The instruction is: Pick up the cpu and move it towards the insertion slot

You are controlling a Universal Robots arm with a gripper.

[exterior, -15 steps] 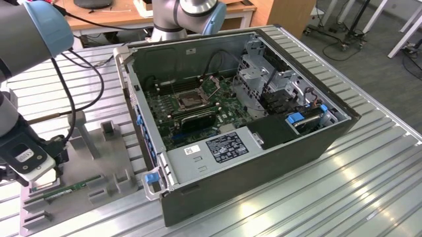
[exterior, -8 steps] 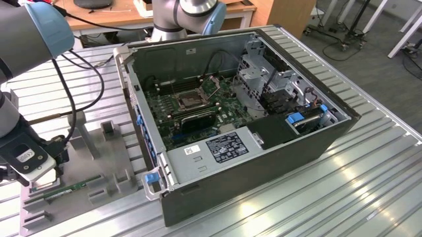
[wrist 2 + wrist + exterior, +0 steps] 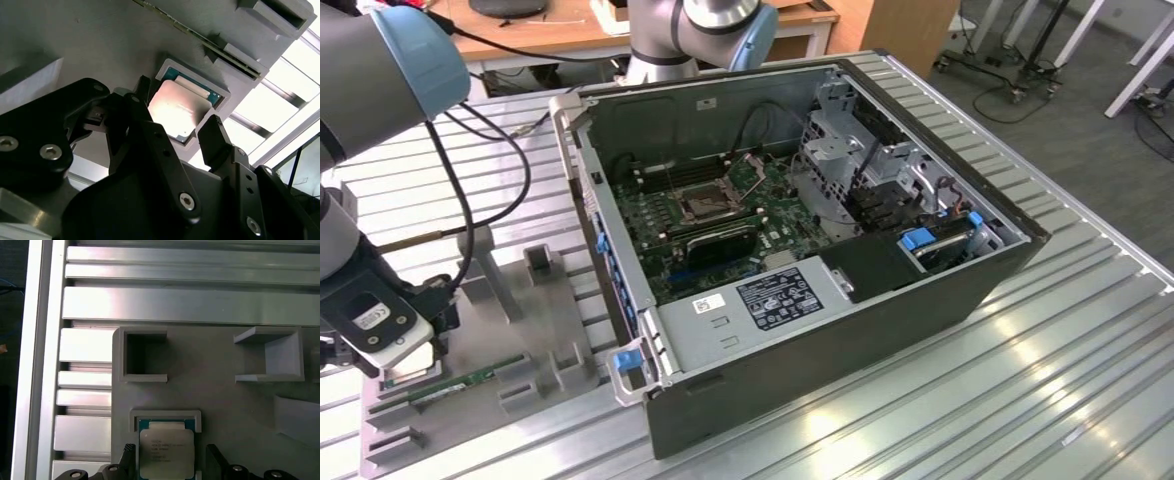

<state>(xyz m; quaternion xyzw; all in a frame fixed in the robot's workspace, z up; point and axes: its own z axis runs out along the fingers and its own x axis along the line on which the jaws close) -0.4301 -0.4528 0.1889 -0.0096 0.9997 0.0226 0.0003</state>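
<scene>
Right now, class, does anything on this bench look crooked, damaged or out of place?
Nothing stands out. In the first wrist view the chip lies flat and square in its grey holder, with the open tool straddling it. The socket in the computer case looks intact.

The cpu (image 3: 166, 452) has a smooth, glossy silver metal lid. Its holder (image 3: 220, 395) is matt grey plastic, faintly grainy. The surface (image 3: 190, 305) is ribbed, brushed metal with a dull sheen. The pincer (image 3: 178, 106) looks matt black.
</scene>
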